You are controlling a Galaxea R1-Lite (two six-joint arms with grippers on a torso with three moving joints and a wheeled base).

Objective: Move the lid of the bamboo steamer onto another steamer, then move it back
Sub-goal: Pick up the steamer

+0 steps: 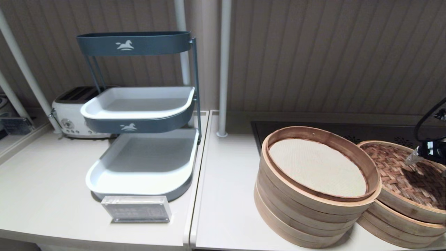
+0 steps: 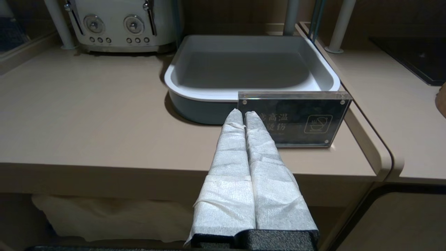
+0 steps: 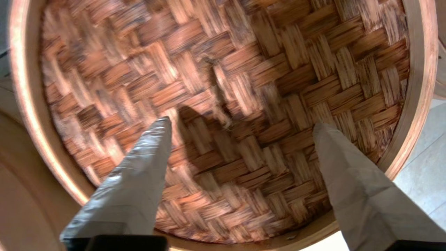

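Note:
The bamboo steamer lid (image 1: 397, 169), reddish woven with a pale rim, lies on the low two-tier steamer (image 1: 393, 223) at the far right of the counter. My right gripper (image 1: 413, 158) hangs just above the lid, open. In the right wrist view its fingers straddle the weave (image 3: 278, 69) with nothing between them, and the small loop handle (image 3: 218, 104) lies just beyond the gap. The taller stack (image 1: 303, 216) stands to the left, uncovered, showing its cream liner (image 1: 317, 167). My left gripper (image 2: 243, 113) is shut and empty, parked low at the counter's front edge.
A three-tier grey and white tray rack (image 1: 139, 104) stands at the left with a white toaster (image 1: 69, 115) behind it. An acrylic sign (image 1: 136, 209) sits in front of the lowest tray (image 2: 251, 87). A black cooktop (image 1: 348, 130) lies behind the steamers. A white pole (image 1: 223, 69) rises mid-counter.

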